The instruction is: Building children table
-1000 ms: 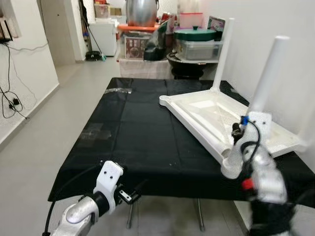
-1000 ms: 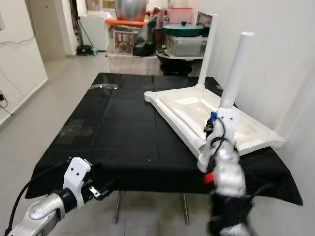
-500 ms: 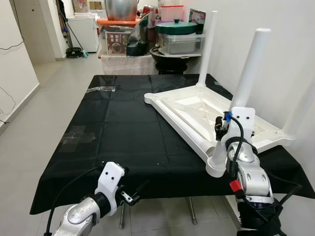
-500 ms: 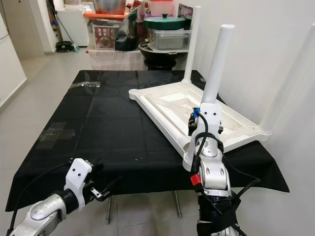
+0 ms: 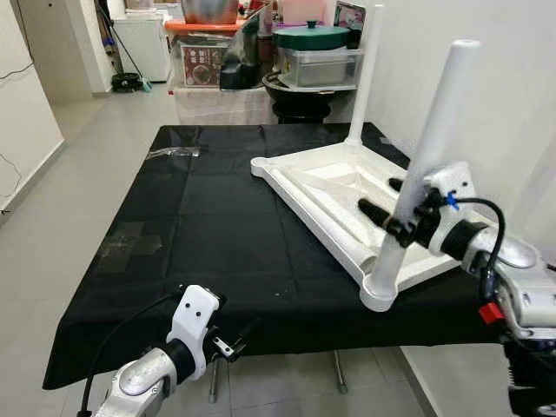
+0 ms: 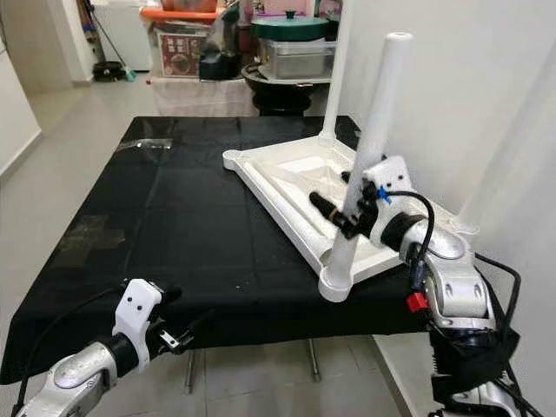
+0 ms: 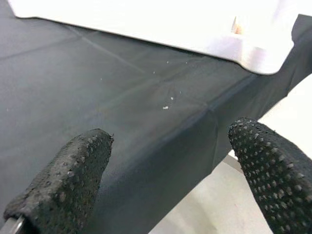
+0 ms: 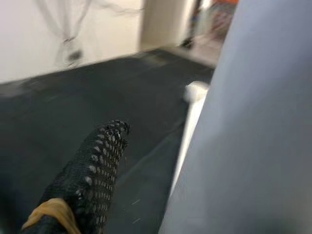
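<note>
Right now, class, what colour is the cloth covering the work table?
Black; the cloth shows best in the left eye view.

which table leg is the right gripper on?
The near-corner leg, closest to the robot; the right gripper straddles it with its fingers. The far leg stands untouched.

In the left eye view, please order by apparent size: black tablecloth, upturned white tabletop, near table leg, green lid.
1. Black tablecloth
2. Upturned white tabletop
3. Near table leg, which the right claw straddles; closeness to the camera enlarges it
4. Green lid, far behind, so truly uncertain
</note>
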### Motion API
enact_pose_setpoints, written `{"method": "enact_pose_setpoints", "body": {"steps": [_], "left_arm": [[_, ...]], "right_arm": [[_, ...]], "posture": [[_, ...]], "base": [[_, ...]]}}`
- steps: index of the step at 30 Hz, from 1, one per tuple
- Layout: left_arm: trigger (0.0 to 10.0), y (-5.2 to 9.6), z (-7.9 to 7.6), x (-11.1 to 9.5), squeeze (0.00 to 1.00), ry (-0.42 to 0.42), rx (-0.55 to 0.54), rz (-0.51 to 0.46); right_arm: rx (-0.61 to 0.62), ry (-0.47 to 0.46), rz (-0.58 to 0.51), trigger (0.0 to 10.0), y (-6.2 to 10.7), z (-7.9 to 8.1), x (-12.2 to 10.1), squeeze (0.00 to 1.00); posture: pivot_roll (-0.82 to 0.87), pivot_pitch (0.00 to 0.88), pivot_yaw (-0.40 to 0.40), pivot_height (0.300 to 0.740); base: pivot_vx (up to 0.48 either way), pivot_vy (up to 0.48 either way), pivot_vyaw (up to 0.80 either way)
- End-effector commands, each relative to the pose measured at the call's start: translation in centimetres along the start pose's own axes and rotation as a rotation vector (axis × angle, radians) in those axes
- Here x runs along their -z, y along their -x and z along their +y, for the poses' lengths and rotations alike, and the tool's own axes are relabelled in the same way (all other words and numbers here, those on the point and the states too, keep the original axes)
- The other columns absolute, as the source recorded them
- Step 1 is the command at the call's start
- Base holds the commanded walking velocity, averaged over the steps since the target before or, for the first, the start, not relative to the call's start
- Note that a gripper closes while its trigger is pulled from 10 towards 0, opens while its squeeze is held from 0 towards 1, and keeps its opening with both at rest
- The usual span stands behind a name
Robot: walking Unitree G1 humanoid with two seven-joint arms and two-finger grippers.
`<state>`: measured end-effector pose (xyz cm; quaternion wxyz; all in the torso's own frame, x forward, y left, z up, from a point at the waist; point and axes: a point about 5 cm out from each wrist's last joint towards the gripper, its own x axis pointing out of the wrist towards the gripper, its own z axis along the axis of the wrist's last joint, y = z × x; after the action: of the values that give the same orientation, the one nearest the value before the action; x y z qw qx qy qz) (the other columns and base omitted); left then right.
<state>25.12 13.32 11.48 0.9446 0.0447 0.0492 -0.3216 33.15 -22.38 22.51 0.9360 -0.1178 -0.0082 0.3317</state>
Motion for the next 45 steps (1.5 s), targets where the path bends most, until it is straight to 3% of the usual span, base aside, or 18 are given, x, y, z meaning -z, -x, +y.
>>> {"method": "enact_pose_setpoints", "body": {"steps": [1,2,9,13,14,15,17,20,22,26,27,29,30,33,34,39,40,45], "left_arm": [[10.0,0.1,0.1,0.3,0.0,-0.003,-0.003,0.013],[10.0,0.2,0.1,0.3,0.0,-0.004,-0.004,0.012],[10.0,0.4,0.1,0.4,0.0,-0.005,-0.005,0.015],[10.0,0.4,0.1,0.4,0.0,-0.006,-0.004,0.015],[10.0,0.3,0.1,0.3,0.0,-0.004,-0.004,0.013],[10.0,0.3,0.1,0.3,0.0,-0.004,-0.004,0.013],[10.0,0.2,0.0,0.3,0.0,-0.002,-0.003,0.011],[10.0,0.1,-0.2,0.3,0.0,0.003,0.001,0.01],[10.0,0.1,-0.3,0.4,0.0,0.008,0.0,0.008],[10.0,0.0,-0.3,0.3,0.0,0.009,-0.004,0.007],[10.0,0.0,-0.3,0.3,0.0,0.009,-0.006,0.007],[10.0,0.0,-0.3,0.3,0.0,0.009,-0.008,0.007],[10.0,0.0,-0.3,0.3,0.0,0.009,-0.01,0.007],[10.0,0.0,-0.2,0.4,0.0,0.009,-0.014,0.008],[10.0,0.0,-0.2,0.4,0.0,0.01,-0.016,0.007],[10.0,0.0,-0.4,0.5,0.0,0.015,-0.017,0.005],[10.0,0.0,-0.5,0.5,0.0,0.018,-0.015,0.005],[10.0,0.1,-0.4,0.6,0.0,0.02,-0.011,0.007]], "right_arm": [[-0.066,0.003,-0.007,4.7,-0.7,0.5,0.0,0.0],[-0.064,-0.015,-0.005,0.0,-0.8,0.4,0.3,0.0],[0.037,-0.008,0.063,0.0,-1.0,-0.9,1.8,0.0],[0.263,-0.013,0.128,0.0,-1.4,-2.2,2.2,0.0],[0.478,-0.018,0.184,0.0,-1.3,-3.2,2.5,0.0],[0.478,-0.018,0.184,0.0,-1.3,-3.2,2.5,0.0],[0.74,-0.072,0.216,0.0,-0.8,-4.0,2.9,0.0],[0.961,-0.141,0.232,0.0,-0.1,-3.4,3.7,0.0],[1.072,-0.199,0.237,0.0,-0.8,0.8,4.6,0.0],[1.059,-0.238,0.247,0.0,-1.7,2.9,5.0,0.0],[1.016,-0.248,0.266,3.3,-2.6,3.9,5.2,0.0],[0.985,-0.25,0.28,3.3,-3.2,4.4,5.3,0.0],[0.961,-0.261,0.278,10.0,-3.6,4.7,5.4,0.0],[0.904,-0.255,0.256,10.0,-4.5,4.7,4.8,0.0],[0.879,-0.253,0.205,10.0,-4.5,4.3,4.2,1.0],[0.848,-0.244,0.103,10.0,-3.6,2.4,2.8,1.0],[0.695,-0.219,0.032,10.0,-3.2,2.1,1.8,0.0],[0.296,-0.084,-0.044,10.0,-1.6,2.3,0.7,0.0]], "posture": [[0.07,0.0,-0.055,0.74],[0.07,0.0,-0.056,0.74],[0.08,0.0,-0.055,0.74],[0.07,0.0,-0.054,0.74],[0.07,0.0,-0.052,0.74],[0.07,0.0,-0.052,0.74],[0.06,0.0,-0.052,0.74],[0.06,0.0,-0.052,0.74],[0.07,0.0,-0.053,0.74],[0.07,0.0,-0.056,0.74],[0.07,0.0,-0.06,0.74],[0.07,0.0,-0.06,0.74],[0.07,0.0,-0.062,0.74],[0.06,0.0,-0.063,0.74],[0.06,0.0,-0.065,0.74],[0.06,0.0,-0.064,0.74],[0.05,0.0,-0.066,0.74],[0.05,0.0,-0.056,0.74]], "base": [[0.0,0.0,0.0],[0.0,0.0,0.0],[0.0,0.0,0.0],[0.0,0.0,0.0],[0.0,0.0,0.0],[0.0,0.0,0.0],[0.0,0.0,0.0],[0.0,0.0,0.0],[0.0,0.0,0.0],[0.0,0.0,0.0],[0.0,0.0,0.0],[0.0,0.0,0.0],[0.0,0.0,0.0],[0.0,0.0,0.0],[0.0,0.0,0.0],[0.0,0.0,0.0],[0.0,0.0,0.0],[0.0,0.0,0.0]]}}
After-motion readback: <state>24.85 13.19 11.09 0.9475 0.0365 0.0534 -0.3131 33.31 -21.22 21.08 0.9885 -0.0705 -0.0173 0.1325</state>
